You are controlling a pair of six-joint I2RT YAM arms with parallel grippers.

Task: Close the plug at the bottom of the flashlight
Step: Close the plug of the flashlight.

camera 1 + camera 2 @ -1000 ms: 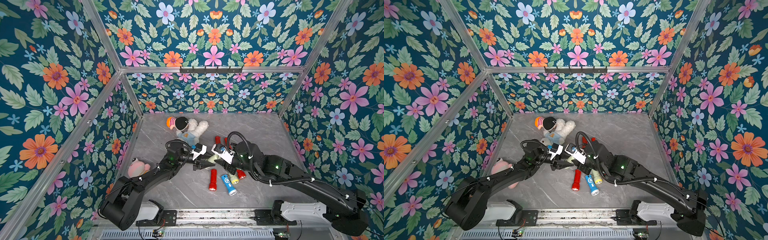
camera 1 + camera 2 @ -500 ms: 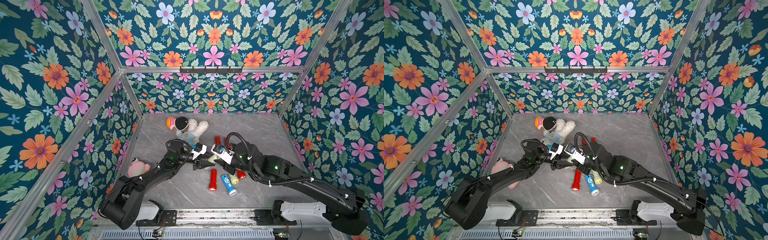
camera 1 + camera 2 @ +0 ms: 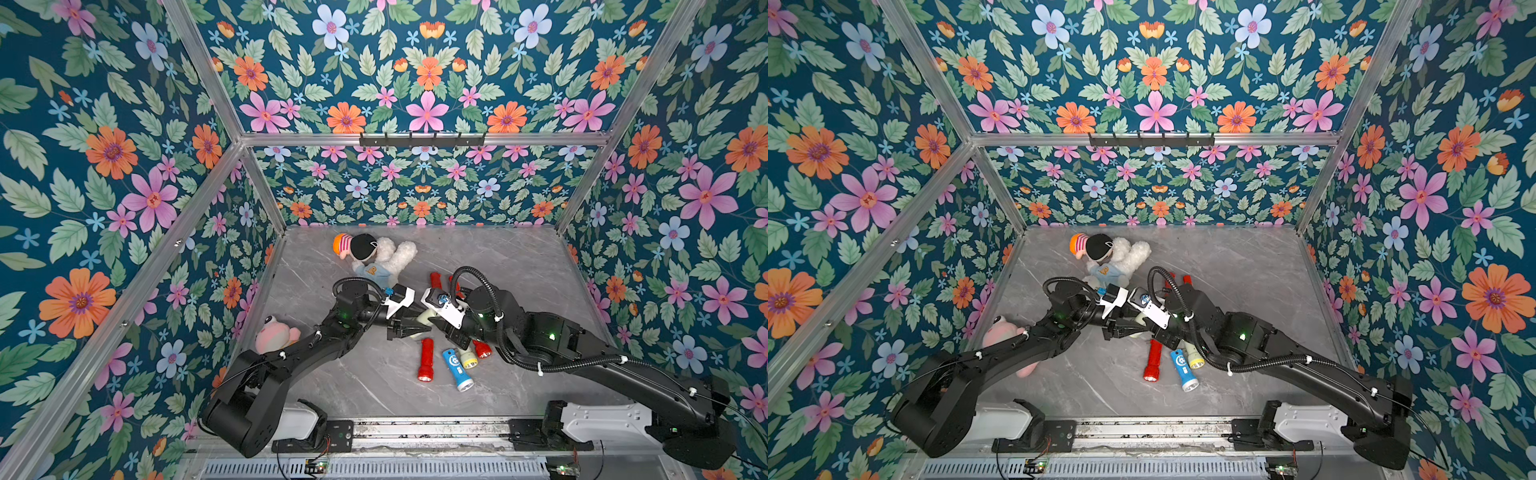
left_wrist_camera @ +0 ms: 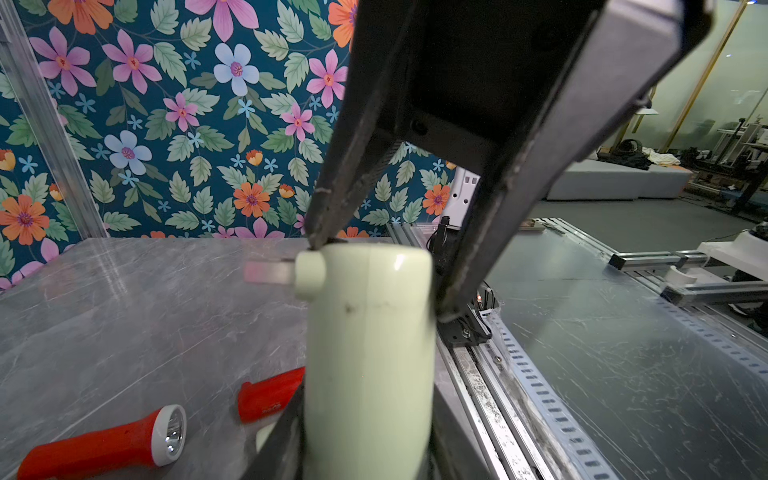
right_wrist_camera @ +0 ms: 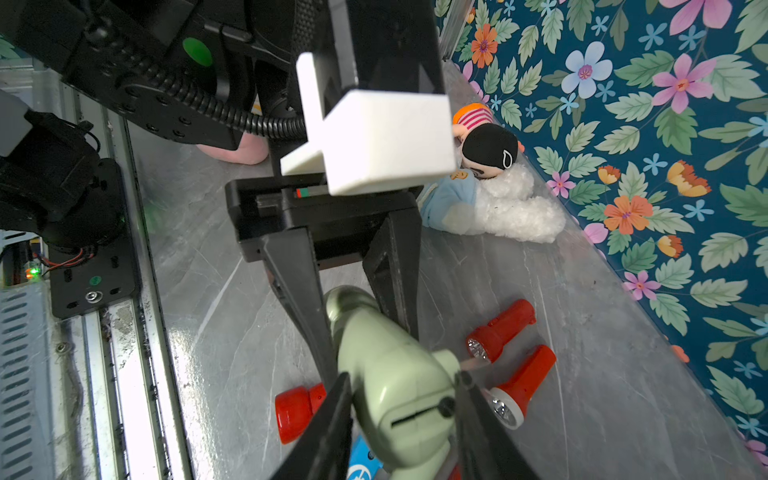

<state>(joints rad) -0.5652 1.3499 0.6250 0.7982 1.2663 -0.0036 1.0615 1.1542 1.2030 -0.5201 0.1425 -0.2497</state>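
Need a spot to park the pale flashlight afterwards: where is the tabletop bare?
Bare: the table at its far right, behind the right arm; also the near strip between the blue flashlight and the front rail. Crowded: the middle around the pale flashlight, and the left by the doll and pink plush.

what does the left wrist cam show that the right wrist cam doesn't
Only left wrist: the right gripper part open around the butt end of the pale green flashlight, with the open room behind. Only right wrist: the left gripper clamped near its head, the slot in its base, the plush doll. Both: that flashlight held between the arms, red flashlights on the table.
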